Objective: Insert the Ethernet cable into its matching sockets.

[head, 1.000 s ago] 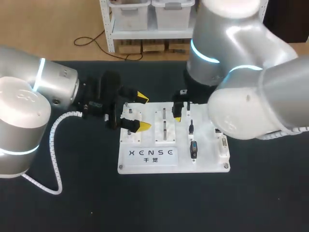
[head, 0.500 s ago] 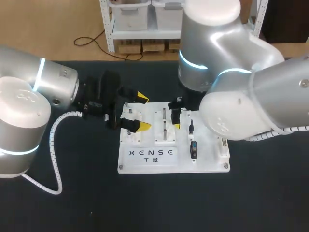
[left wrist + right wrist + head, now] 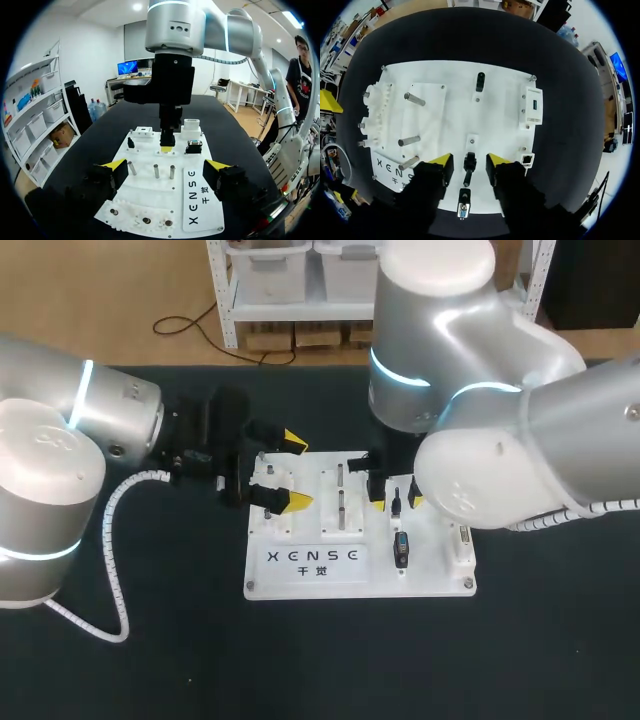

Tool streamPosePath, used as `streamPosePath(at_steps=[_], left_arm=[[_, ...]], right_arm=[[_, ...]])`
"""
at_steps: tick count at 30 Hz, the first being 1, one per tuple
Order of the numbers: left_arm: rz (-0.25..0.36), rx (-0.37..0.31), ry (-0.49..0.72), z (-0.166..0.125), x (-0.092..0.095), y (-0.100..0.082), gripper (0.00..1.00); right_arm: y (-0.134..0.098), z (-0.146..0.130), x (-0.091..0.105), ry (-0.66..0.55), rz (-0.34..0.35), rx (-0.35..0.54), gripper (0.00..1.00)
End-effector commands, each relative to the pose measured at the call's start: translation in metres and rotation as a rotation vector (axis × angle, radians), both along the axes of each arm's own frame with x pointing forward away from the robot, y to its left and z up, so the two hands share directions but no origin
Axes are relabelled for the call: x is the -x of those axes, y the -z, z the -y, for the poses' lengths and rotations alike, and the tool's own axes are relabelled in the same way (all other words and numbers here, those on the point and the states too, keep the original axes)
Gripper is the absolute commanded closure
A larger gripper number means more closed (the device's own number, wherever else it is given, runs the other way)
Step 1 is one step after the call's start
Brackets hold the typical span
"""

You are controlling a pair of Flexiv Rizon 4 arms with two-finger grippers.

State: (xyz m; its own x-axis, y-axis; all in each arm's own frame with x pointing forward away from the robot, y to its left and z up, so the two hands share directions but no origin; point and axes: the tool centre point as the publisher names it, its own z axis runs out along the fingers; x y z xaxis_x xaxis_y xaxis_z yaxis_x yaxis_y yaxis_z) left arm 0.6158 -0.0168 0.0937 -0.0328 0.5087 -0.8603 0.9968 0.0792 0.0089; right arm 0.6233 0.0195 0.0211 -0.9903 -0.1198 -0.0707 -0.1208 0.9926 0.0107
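A white socket board [image 3: 310,575] lies mid-table. On its right part stands a short black cable plug [image 3: 396,505]. My right gripper [image 3: 396,503] hangs straight over it. In the right wrist view the plug [image 3: 469,163] sits between the yellow tips of my right gripper [image 3: 469,160], with a small gap on each side, so the fingers are open around it. A small square socket block [image 3: 527,160] sits just beside that gripper. My left gripper [image 3: 296,471] is open over the board's left edge; in its own view my left gripper [image 3: 166,166] holds nothing.
Several steel pegs [image 3: 414,99] stand on the board's left half. A second black plug [image 3: 480,80] sits further ahead, a white socket module [image 3: 533,105] lies to one side, and a flat multi-pin connector [image 3: 463,210] lies under the right wrist. Black table surrounds the board.
My right gripper has come down a little over the black plug, and its fingers have drawn much closer together. The left arm has kept still.
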Motion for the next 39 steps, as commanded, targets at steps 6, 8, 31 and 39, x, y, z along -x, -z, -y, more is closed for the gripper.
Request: streamPosePath(at_steps=[6, 8, 31, 39], left_arm=[[0.002, 0.005, 0.001, -0.001, 0.000, 0.001, 0.00], [0.002, 0.005, 0.001, -0.001, 0.000, 0.001, 0.00], [0.002, 0.005, 0.001, -0.001, 0.000, 0.001, 0.00], [0.002, 0.005, 0.001, -0.001, 0.000, 0.001, 0.00]], right_arm=[[0.001, 0.000, 0.000, -0.010, -0.006, 0.006, 1.00], [0.001, 0.001, 0.001, -0.013, -0.009, 0.005, 1.00], [-0.032, 0.048, -0.004, 0.022, -0.018, -0.005, 1.00], [-0.029, 0.064, -0.005, 0.045, -0.024, 0.005, 1.00]])
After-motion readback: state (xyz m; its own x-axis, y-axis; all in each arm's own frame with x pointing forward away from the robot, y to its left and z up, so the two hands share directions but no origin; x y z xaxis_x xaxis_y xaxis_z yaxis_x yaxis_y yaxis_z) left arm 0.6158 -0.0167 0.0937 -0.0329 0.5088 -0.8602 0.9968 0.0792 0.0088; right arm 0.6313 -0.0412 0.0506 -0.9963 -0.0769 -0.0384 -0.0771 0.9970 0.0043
